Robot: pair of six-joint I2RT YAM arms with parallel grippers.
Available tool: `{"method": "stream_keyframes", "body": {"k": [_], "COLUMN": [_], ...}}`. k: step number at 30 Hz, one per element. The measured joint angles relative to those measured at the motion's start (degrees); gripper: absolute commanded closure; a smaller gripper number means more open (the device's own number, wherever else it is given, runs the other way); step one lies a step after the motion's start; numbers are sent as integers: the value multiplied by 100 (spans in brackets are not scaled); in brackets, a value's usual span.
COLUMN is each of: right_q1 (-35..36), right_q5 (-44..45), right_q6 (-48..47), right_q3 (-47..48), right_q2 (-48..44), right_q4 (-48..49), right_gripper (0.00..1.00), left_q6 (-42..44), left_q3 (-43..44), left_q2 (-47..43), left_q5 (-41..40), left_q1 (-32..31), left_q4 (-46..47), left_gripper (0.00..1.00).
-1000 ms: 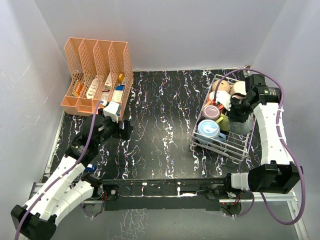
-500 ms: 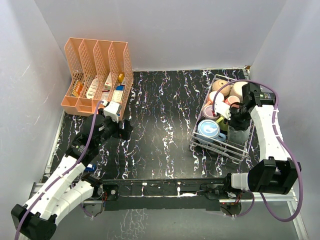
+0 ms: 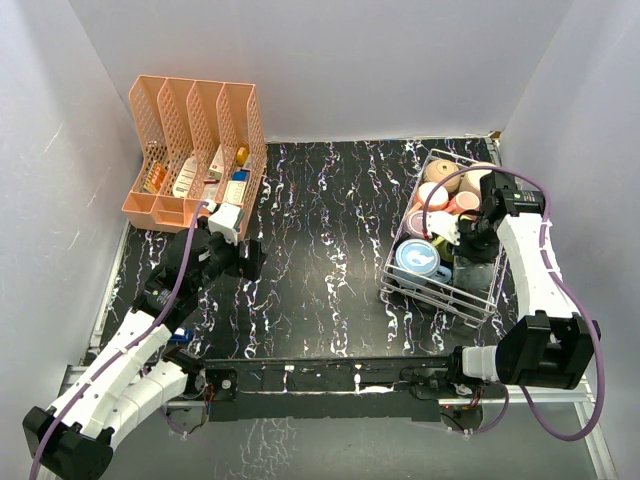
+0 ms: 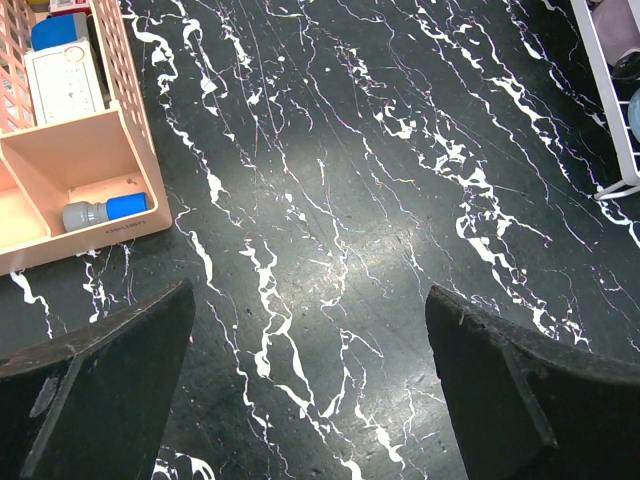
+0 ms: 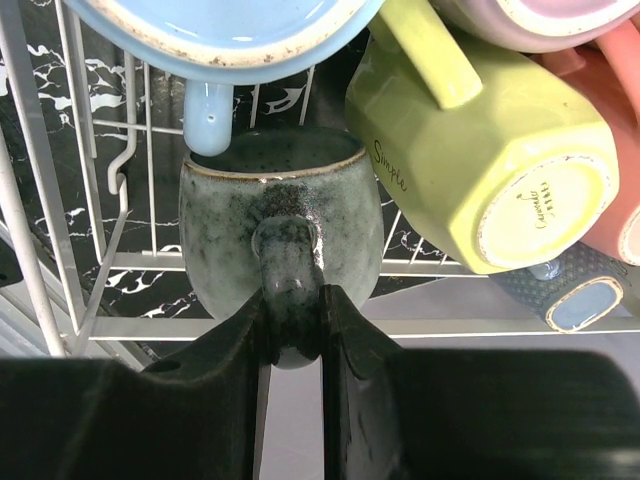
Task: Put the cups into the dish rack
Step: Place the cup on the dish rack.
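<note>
In the right wrist view my right gripper (image 5: 292, 300) is shut on the handle of a grey speckled cup (image 5: 280, 225), which hangs low inside the wire dish rack (image 5: 30, 200). A light blue cup (image 5: 230, 30) and a yellow-green cup (image 5: 470, 150) lie just beyond it, with pink cups (image 5: 620, 120) at the right edge. From above, the dish rack (image 3: 437, 290) stands at the right, with my right gripper (image 3: 468, 245) down in its near right part, beside the light blue cup (image 3: 415, 260). My left gripper (image 3: 250, 262) is open over bare table (image 4: 310, 330), holding nothing.
A peach slotted organizer (image 3: 195, 150) with small items stands at the back left, its near corner (image 4: 70, 170) close to my left gripper. The rack's corner (image 4: 610, 100) shows at the right of the left wrist view. Grey walls enclose the black marbled table.
My right gripper has come down and slightly toward the near edge with the grey cup, lowering it into the rack. The left arm has not moved.
</note>
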Motion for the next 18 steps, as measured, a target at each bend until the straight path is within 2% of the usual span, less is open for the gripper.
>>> {"method": "stream_keyframes", "body": {"k": [5,6,11,18], "right_q1": [0,-2,-83,-577], "right_q5": [-133,-153,-348,-820], "right_q6": [133,153,236,243], "right_q3": [-133,-164,-188,-186], "right_q2": [-48,-63,-92,-96], "right_q4": [162,179,302,398], "right_gripper": [79,73,58,56], "left_q6": [0,2,2,17], "left_q3": [-72,-85,-87,-87], "left_q2": [0,0,2,0], "left_q5": [2,0,2,2], "left_q1": [0,0,0,0], "left_q4": [39,39,44,46], "left_gripper": [3,3,3,3]}}
